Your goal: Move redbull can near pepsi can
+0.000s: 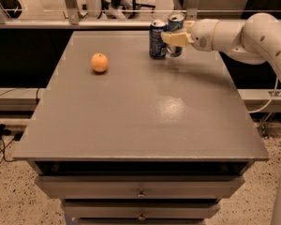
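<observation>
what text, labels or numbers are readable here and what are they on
Dark navy-blue pepsi can: markings too blurred to read.
Slim silver-and-blue redbull can: marking unreadable; the gripper is clasped around its middle, beside the pepsi can.
Nothing else carries text.

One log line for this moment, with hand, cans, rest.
hand: far edge of grey table, holding slim silver-and-blue redbull can; beside dark navy pepsi can; round orange fruit: left
</observation>
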Robot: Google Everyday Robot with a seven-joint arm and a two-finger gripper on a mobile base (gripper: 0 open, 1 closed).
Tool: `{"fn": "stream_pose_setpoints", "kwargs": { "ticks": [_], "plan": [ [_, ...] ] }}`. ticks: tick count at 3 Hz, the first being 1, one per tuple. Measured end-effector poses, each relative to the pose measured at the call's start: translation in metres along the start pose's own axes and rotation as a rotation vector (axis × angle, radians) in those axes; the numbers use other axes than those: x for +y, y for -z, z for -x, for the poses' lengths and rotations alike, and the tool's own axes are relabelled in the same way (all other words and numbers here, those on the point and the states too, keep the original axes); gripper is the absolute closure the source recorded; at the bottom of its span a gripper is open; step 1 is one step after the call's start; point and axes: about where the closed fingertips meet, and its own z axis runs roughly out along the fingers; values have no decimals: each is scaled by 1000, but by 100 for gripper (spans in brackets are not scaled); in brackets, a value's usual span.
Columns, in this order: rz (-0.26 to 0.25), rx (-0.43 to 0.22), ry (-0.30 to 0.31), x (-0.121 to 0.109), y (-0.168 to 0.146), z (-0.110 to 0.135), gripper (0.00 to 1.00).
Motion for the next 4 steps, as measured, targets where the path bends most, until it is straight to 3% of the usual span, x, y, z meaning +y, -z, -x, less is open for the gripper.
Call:
{"fn": "stream_pose_setpoints", "kwargs": {
  "ticks": [1,2,3,4],
  "plan": [
    [-42,14,-24,-5,2,-10,75],
    [-41,-4,-31,-4,-3,-19,51],
    [-24,-29,-24,-2,-7,-24,20],
    [-15,-39,-29,1,-8,-27,0]
  ]
}}
